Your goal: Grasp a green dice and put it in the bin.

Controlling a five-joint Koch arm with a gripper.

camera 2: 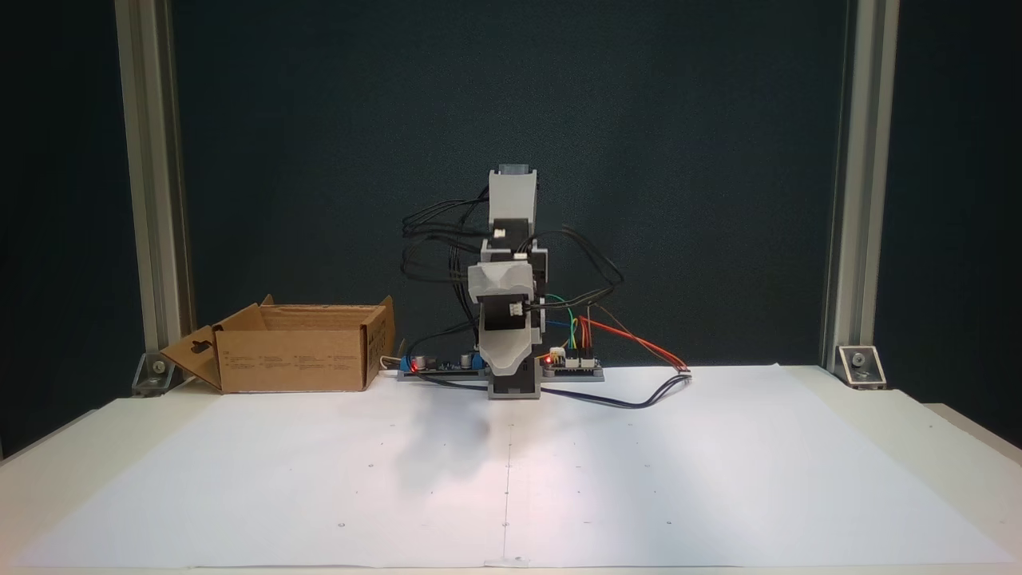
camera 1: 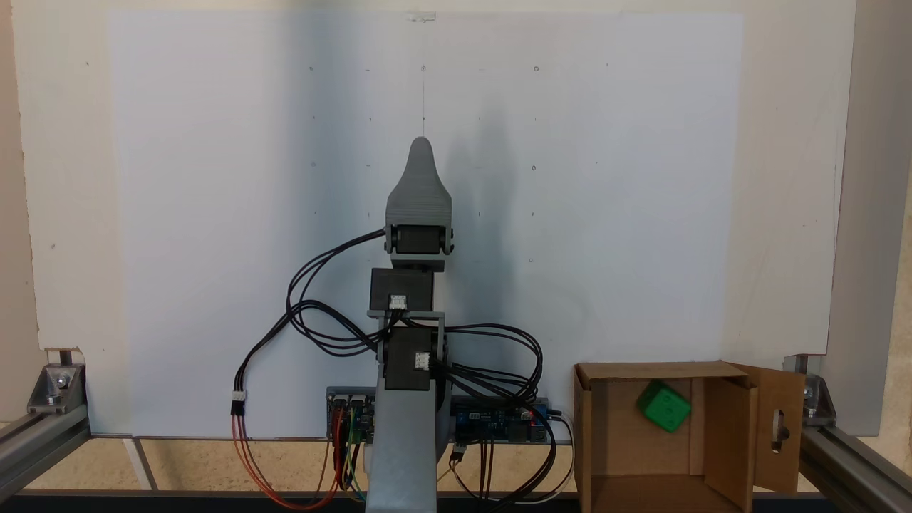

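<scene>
Jaws lie one behind the other on the gripper, so their state cannot be told; green dice rests inside the bin (tilted on edge); arm folded above its base.

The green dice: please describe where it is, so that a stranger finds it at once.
In a fixed view from above, find the brown cardboard bin at the lower right, beside the arm's base. The small bright green plastic dice lies inside it, the only green thing among brown walls.
</scene>
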